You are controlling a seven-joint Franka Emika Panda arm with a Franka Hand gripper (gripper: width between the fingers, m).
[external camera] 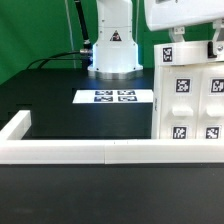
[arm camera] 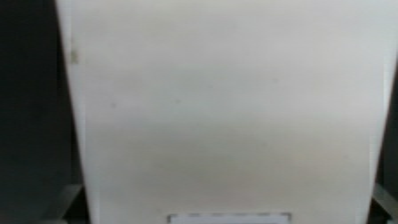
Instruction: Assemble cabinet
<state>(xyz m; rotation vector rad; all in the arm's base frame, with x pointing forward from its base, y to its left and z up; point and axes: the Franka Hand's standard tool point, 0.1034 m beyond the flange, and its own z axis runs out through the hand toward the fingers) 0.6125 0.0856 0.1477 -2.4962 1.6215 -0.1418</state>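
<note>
On the exterior view's left, a long low white border wall [external camera: 60, 150] runs along the black counter [external camera: 60, 105]. In the middle lies the thin flat white marker board [external camera: 114, 97]. On the right stands the big white plastic cabinet [external camera: 190, 105], against the wall. The robot's pincer [external camera: 190, 42] sits on top of it and grips it. The wrist view shows mostly a plain white face [arm camera: 222, 110].

The black table [external camera: 60, 105] carries the marker board [external camera: 113, 97], cabinet [external camera: 190, 105] and border wall [external camera: 80, 152].
</note>
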